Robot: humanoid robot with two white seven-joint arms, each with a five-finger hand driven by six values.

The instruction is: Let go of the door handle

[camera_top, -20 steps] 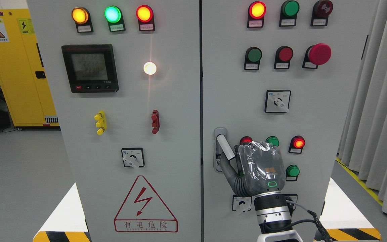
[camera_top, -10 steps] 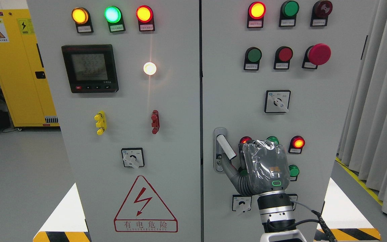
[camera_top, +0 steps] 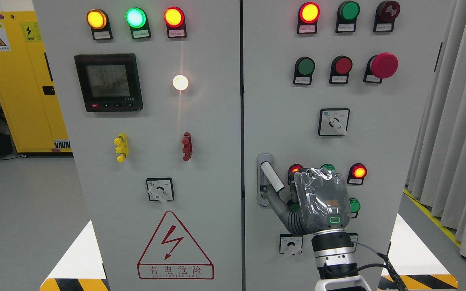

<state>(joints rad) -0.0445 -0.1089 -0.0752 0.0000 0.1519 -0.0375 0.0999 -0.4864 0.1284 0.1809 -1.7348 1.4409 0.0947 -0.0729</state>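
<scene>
One right hand [camera_top: 318, 202], wrapped in clear plastic, sits just right of the white lever door handle [camera_top: 271, 176] on the grey cabinet door [camera_top: 378, 141]; fingers hidden behind the palm, so its grip cannot be told.

The pale grey lever door handle [camera_top: 271, 176] sits in its grey metal backplate close to the left edge of the right-hand cabinet door [camera_top: 289, 101], at mid-height. Its white bar is swung out, slanting down to the right.
</scene>
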